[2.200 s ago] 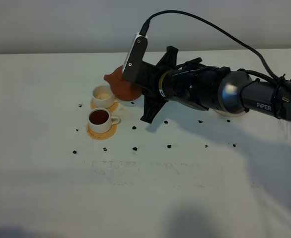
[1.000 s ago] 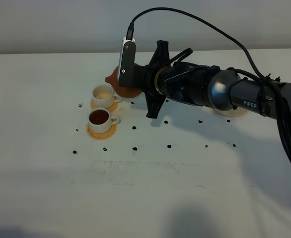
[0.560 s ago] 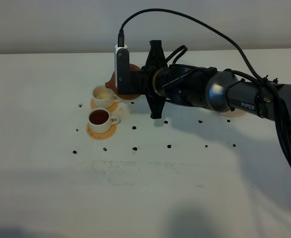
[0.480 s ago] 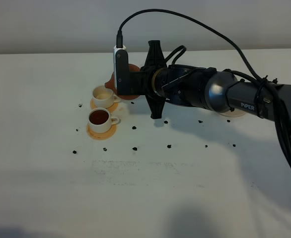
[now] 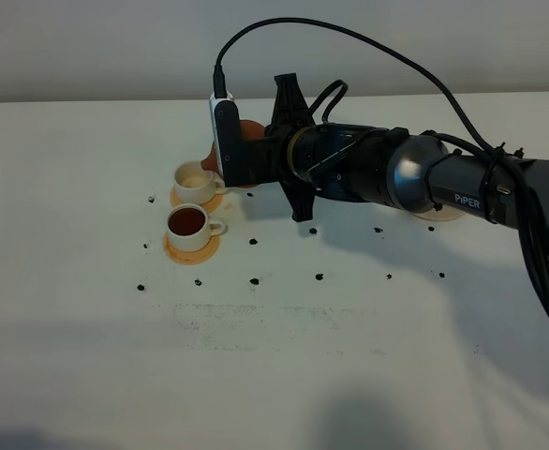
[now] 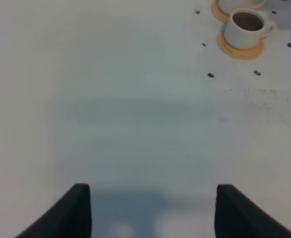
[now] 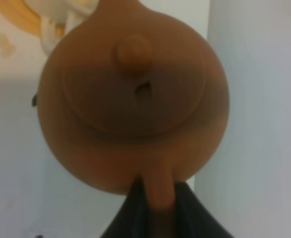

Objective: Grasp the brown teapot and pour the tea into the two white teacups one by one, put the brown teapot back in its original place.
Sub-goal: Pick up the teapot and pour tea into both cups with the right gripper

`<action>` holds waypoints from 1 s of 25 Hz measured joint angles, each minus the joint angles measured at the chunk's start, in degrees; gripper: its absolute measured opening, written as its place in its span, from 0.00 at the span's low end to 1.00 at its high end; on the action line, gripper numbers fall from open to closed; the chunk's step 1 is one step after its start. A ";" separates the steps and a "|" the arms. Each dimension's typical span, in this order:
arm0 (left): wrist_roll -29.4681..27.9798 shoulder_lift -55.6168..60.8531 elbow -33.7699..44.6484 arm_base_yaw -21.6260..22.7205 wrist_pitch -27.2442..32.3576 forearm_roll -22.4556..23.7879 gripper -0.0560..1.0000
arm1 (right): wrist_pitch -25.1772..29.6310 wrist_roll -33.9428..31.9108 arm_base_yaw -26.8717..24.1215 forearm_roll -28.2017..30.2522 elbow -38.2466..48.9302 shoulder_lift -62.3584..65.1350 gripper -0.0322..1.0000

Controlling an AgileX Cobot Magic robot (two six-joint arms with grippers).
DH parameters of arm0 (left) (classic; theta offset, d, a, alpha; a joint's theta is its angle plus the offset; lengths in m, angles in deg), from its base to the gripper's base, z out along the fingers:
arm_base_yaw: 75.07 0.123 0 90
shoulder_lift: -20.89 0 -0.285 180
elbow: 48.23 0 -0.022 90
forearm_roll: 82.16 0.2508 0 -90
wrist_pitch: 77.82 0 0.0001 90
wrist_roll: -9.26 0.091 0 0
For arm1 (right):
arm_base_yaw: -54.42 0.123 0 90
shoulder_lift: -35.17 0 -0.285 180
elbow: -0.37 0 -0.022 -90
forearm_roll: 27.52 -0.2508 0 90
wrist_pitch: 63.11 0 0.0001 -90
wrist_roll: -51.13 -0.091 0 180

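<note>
The brown teapot [image 5: 247, 132] hangs tipped over the table, its spout [image 5: 206, 157] just above the far white teacup [image 5: 194, 181], whose inside looks pale. My right gripper [image 7: 155, 210] is shut on the teapot [image 7: 135, 94] at its handle, and the wrist is rolled on its side. The near white teacup [image 5: 187, 225] holds dark tea and shows in the left wrist view as well [image 6: 245, 27]. The original place, a pale saucer [image 5: 440, 215], lies mostly hidden behind the right arm. My left gripper [image 6: 153, 213] hovers open over bare table.
Each cup stands on an orange-tan coaster [image 5: 192, 251]. Small dark specks [image 5: 253, 242] are scattered across the white table around the cups and under the arm. The right arm and its cable span the table's right half.
The right wrist has rolled further, tipping the teapot more steeply and carrying it slightly left toward the far cup. Both cups have stayed in place.
</note>
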 joint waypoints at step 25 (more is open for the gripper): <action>0.00 0.00 0.00 0.00 0.00 0.00 0.55 | 1.41 -0.06 0.00 2.70 -1.33 0.00 0.14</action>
